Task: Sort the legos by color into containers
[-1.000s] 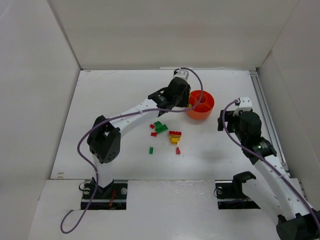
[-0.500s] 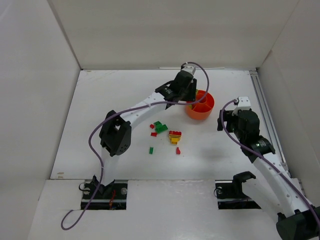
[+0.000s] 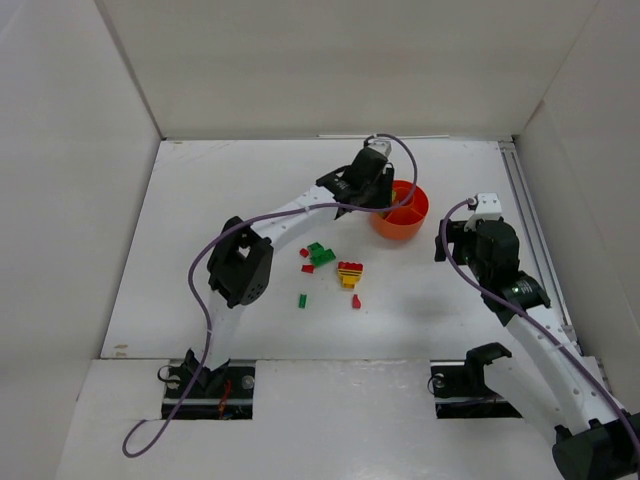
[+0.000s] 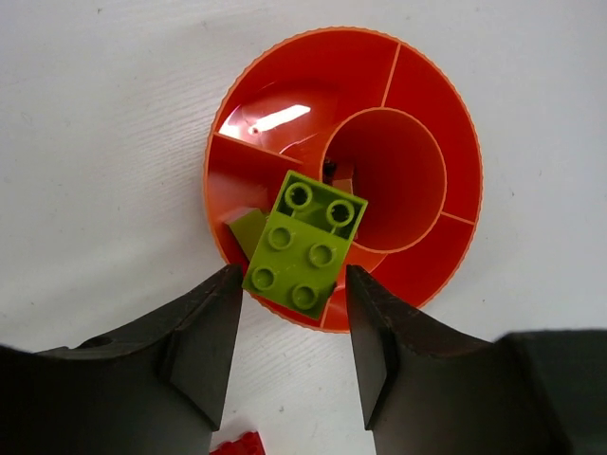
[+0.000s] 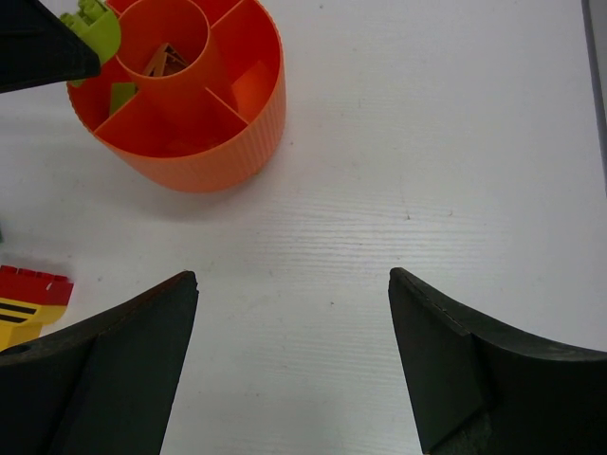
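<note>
My left pincer [image 4: 292, 275] hangs over the bowl [image 4: 432, 104] with a lime brick [image 4: 303, 248] between its narrow-set fingertips; whether they grip it I cannot tell. I judge this the drop step: the glossy, studded brick should fall into the wedge just ahead of my tips, where a lime piece [image 4: 248, 230] already lies, not into the round middle cup. The bowl is ribbed, shiny orange plastic. My right pincer [image 5: 292, 277] gapes wide and empty, the bowl ahead to its left
</note>
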